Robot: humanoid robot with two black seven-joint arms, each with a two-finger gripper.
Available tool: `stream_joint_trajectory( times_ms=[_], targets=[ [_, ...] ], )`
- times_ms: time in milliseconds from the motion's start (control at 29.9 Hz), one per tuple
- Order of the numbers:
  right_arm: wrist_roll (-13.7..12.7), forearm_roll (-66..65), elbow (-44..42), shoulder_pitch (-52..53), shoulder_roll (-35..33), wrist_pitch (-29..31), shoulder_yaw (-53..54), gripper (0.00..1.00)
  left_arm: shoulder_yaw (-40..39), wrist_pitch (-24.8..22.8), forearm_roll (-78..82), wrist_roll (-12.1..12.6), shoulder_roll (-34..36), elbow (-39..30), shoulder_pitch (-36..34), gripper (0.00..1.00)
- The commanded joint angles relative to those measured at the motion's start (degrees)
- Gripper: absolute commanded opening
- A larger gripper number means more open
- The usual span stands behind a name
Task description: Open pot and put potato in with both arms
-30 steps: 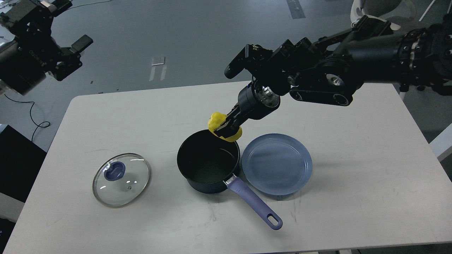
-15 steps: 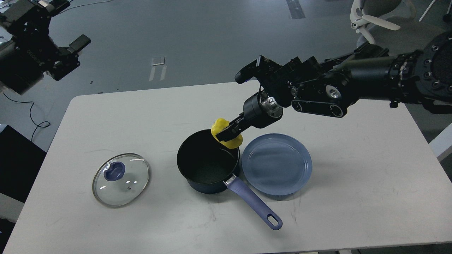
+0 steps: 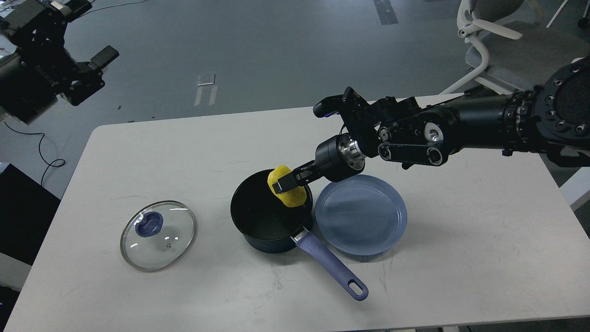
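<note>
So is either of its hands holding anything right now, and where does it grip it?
The right hand pinches the yellow potato across its upper middle, over the open pot. The left hand holds nothing.

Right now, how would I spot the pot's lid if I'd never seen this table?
Start at the white table and find the dark pot near its middle. The lid lies flat to the pot's left, apart from it. Unlike the solid blue plate on the pot's other side, it is clear glass with a blue knob.

Pot (image 3: pixel 269 216) mouth open above; plate (image 3: pixel 361 214) touches its right side.
</note>
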Motion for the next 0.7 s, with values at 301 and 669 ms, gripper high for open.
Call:
stream_joint_trajectory(
  times_ms=[301, 669],
  targets=[
    [0.0, 2.0, -0.7, 0.7, 0.0, 0.4, 2.0, 0.96, 0.0, 0.0, 0.0, 0.0, 0.0, 0.0, 0.0, 0.98],
    [0.0, 3.4, -1.0, -5.4, -16.2, -0.1, 20.4, 0.98, 0.0, 0.0, -0.2, 0.0, -2.3, 0.3, 0.3, 0.98]
  ],
)
